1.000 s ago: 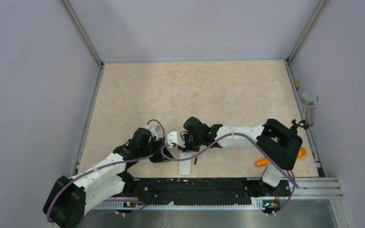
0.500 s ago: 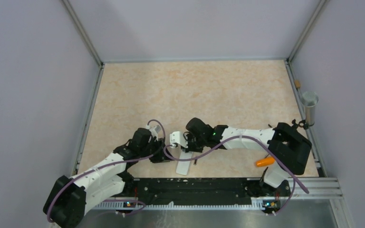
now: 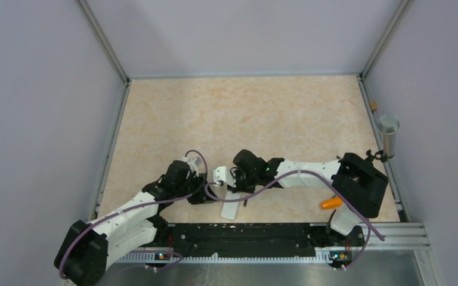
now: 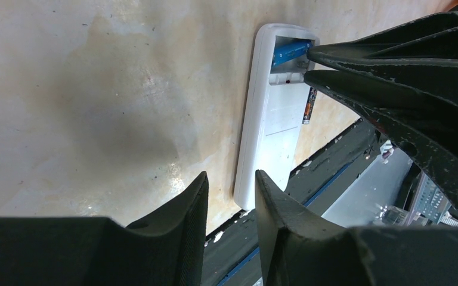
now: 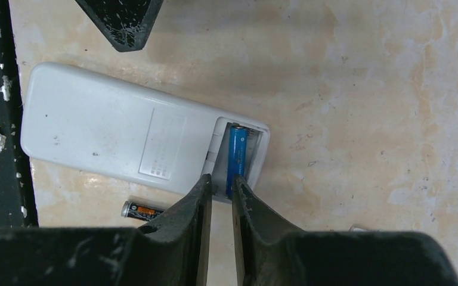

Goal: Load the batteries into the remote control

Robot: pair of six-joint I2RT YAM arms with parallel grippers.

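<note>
a pale marbled table (image 3: 244, 113) boxed in by plain lilac walls, seen from above, with two robot arms at its near edge. the white remote control (image 5: 107, 134) lies back-up close to that edge, between the two grippers, its battery bay uncovered.

over the last second the right arm has slid a little to the right, and its elbow has swung out over the orange object (image 3: 331, 202), hiding part of it. the right gripper (image 5: 220, 179) now has its tips at the bay's rim. its fingers are almost together with a thin gap, pinching nothing, just beside the blue battery (image 5: 237, 152), which lies in the bay. so one cell looks loaded and is probably being nudged home.

the black battery (image 5: 138, 210) lies on the table just beside the remote's long edge, not yet loaded. the left gripper (image 4: 231, 174) hovers at the remote's other long edge, fingers spread, holding nothing.

count: two arms, one remote, two batteries, one orange object, one grey tube (image 3: 389, 128) at the right rail.
</note>
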